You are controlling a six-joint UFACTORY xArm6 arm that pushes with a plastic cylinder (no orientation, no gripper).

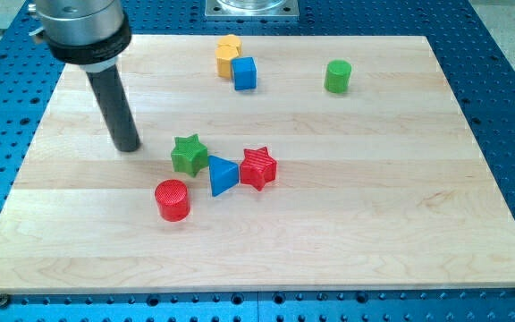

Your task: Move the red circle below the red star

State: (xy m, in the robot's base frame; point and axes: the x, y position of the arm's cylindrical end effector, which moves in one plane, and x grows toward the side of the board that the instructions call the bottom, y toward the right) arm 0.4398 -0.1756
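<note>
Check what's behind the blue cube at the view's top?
A yellow block sits behind the blue cube, toward the view's top-left, touching or nearly so. Its lower right part is covered by the cube, so its exact shape is unclear. My tip is far off.

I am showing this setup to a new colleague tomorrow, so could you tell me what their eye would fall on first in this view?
First, the thick dark rod coming down from the view's top left, my tip resting on the wooden board just left of the green star. Next, the tight cluster near the centre: green star, blue triangle and red star, with the red circle below and to their left. Farther up sit a yellow block, a blue cube and a green cylinder.
</note>
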